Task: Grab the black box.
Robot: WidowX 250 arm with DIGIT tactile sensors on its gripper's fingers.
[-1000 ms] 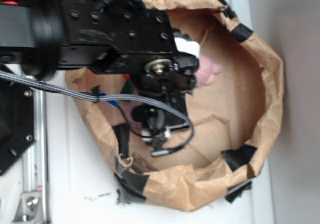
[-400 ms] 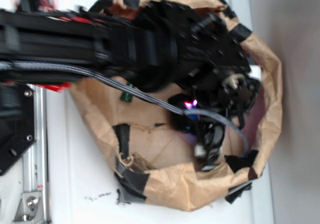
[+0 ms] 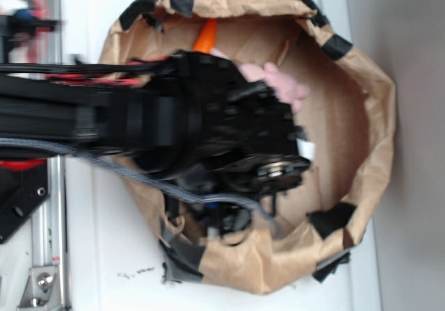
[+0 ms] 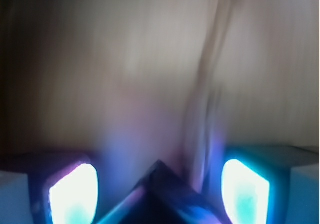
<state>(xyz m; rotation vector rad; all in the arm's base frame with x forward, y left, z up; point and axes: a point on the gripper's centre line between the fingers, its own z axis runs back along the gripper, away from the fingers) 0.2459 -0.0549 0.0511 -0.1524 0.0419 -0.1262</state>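
**A:** Start at the left edge of the white table (image 3: 111, 255). What's there?

**B:** A metal rail (image 3: 47, 255). From there the black arm (image 3: 174, 123) reaches across to the middle of the crumpled paper bag (image 3: 375, 116). An orange thing (image 3: 206, 36) pokes out at the bag's far rim, and a pink plush toy (image 3: 281, 88) lies just right of it, partly under the arm. A patch of black tape (image 3: 332, 218) sits on the near right rim.

**A:** And the gripper (image 4: 159, 171)?

**B:** The wrist view shows it released. Its two glowing pads (image 4: 72, 194) stand well apart.

**A:** The black box (image 4: 160, 199)?

**B:** The view is badly blurred, but a dark glossy corner, probably the box, rises between the pads at the bottom edge. I can't tell whether it touches either one. Brown paper fills the rest.
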